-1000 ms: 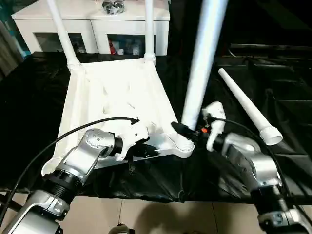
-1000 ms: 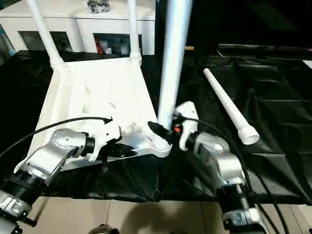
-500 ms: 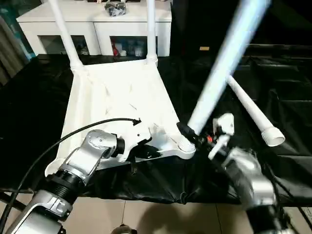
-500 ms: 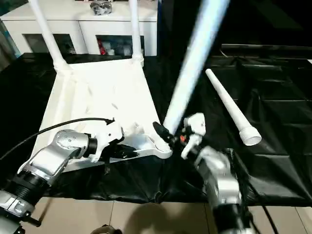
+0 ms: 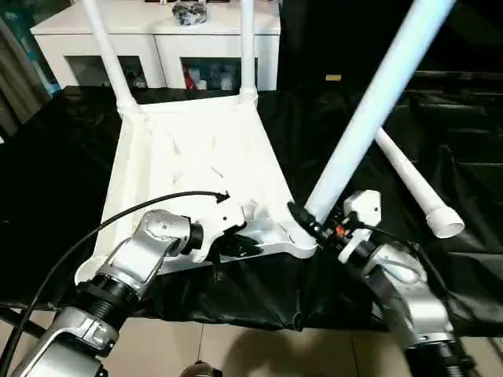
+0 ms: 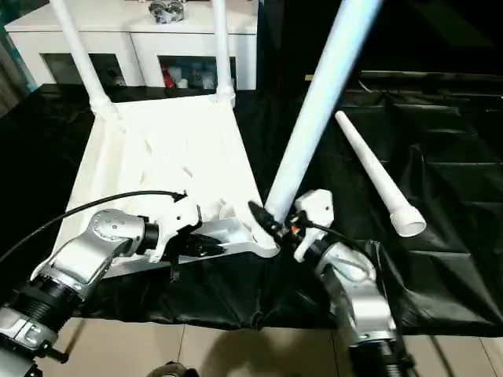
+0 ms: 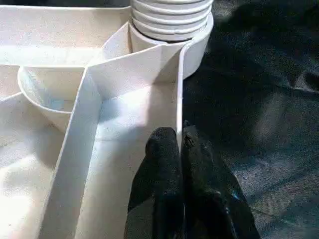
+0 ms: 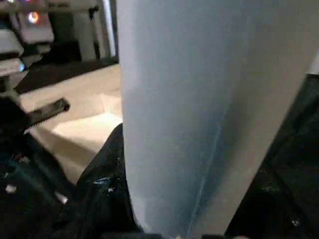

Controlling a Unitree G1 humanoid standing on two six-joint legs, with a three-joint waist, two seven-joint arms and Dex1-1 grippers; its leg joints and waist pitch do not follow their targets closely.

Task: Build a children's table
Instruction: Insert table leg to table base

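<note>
Silver jointed forearms (image 5: 134, 263), black cable (image 5: 118, 220), white wrist housings, black jaws.

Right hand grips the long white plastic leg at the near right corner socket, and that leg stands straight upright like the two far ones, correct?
Not quite. The right hand does grip the long white plastic leg at the near right corner socket, but the leg tilts toward the robot's right, unlike the two upright far legs. The left eye view shows it.

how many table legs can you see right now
4: two upright legs at the top's far corners, one tilted leg in the right gripper at the near corner, one loose leg on the black cloth.
</note>
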